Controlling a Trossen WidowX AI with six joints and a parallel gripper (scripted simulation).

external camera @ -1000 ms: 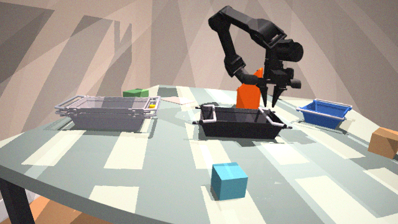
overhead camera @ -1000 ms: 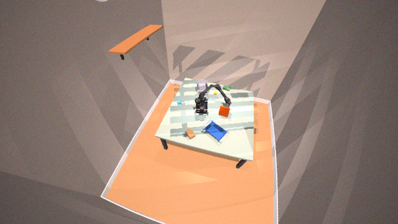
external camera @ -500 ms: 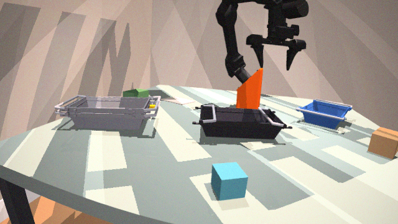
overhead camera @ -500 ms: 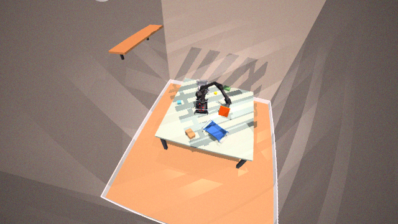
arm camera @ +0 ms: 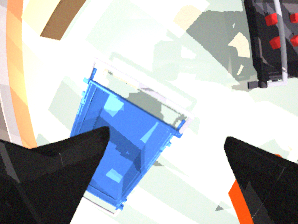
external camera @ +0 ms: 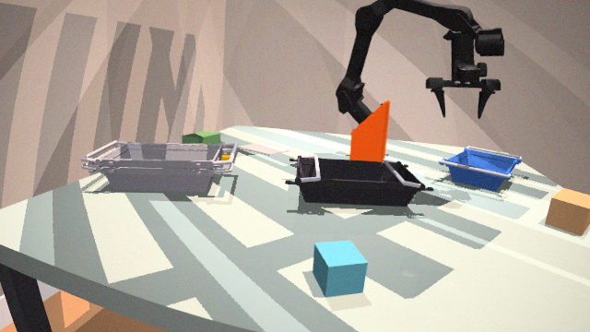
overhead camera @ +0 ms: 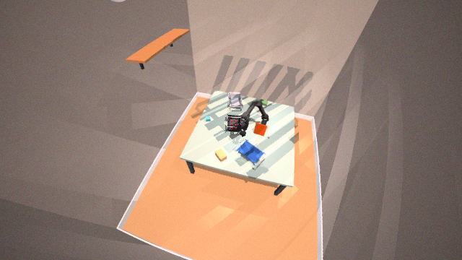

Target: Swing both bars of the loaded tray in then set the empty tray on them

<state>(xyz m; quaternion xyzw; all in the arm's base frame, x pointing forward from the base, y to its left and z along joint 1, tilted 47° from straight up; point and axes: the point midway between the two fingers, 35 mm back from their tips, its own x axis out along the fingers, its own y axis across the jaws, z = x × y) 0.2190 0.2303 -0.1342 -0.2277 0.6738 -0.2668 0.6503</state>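
Table (overhead camera: 202,148) (external camera: 221,258): pale top, dark legs | Floor (overhead camera: 224,213): orange, with whitish border | Bench (overhead camera: 159,45): orange, on dark legs, apart from the table | Walls (external camera: 286,60): brownish-beige | Light: it falls in slanted bands, with shadow stripes between

Exterior view: one tray (overhead camera: 235,100) (external camera: 157,177) left | another tray (overhead camera: 250,152) (external camera: 479,176) (arm camera: 122,145) right | loaded tray (overhead camera: 229,127) (external camera: 359,193) (arm camera: 260,50) between, blocks (arm camera: 271,19) inside | cube (overhead camera: 208,118) (external camera: 341,269) in front

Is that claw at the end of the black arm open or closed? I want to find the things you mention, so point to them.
Open: the gripper (external camera: 462,116) (arm camera: 168,137) has its two fingers spread wide, with nothing held between them.
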